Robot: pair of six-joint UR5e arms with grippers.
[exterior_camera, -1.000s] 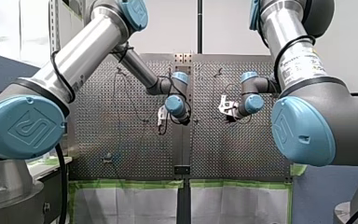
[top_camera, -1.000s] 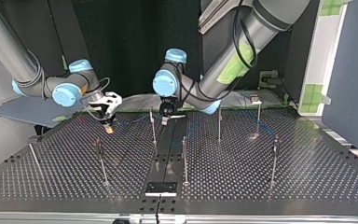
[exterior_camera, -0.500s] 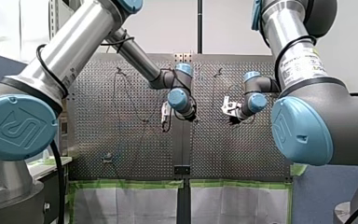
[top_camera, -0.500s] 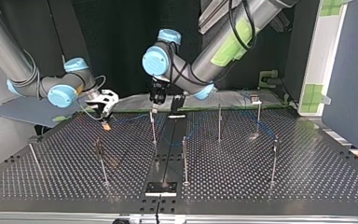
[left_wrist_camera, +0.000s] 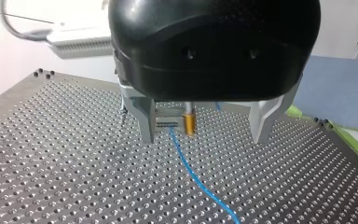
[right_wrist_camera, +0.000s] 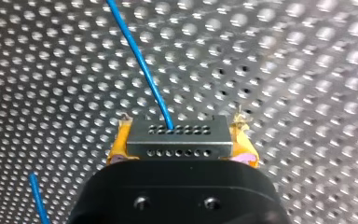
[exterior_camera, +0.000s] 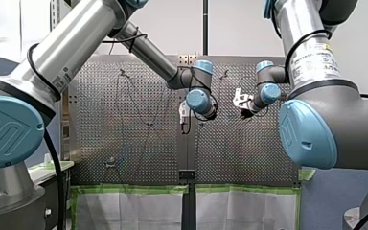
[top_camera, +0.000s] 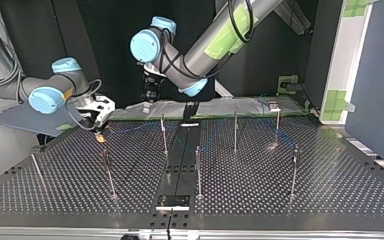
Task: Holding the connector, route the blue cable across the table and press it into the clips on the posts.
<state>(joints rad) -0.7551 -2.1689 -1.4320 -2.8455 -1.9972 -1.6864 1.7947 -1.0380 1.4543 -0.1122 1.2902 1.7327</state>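
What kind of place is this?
Probably a robot lab or test bench: my left arm and my right arm reach over a perforated table with thin posts and a blue cable.

Thin upright metal posts (top_camera: 198,167) dot the perforated metal tabletop (top_camera: 340,195), with open lanes between them. A thin blue cable (left_wrist_camera: 192,171) trails low over the holes from the grey metal connector (right_wrist_camera: 177,136) clamped in the right gripper (top_camera: 100,134), which sits low at the top view's left with one post just in front. The left gripper (top_camera: 147,107) hangs high over the far edge, jaws apart, clear of the posts.
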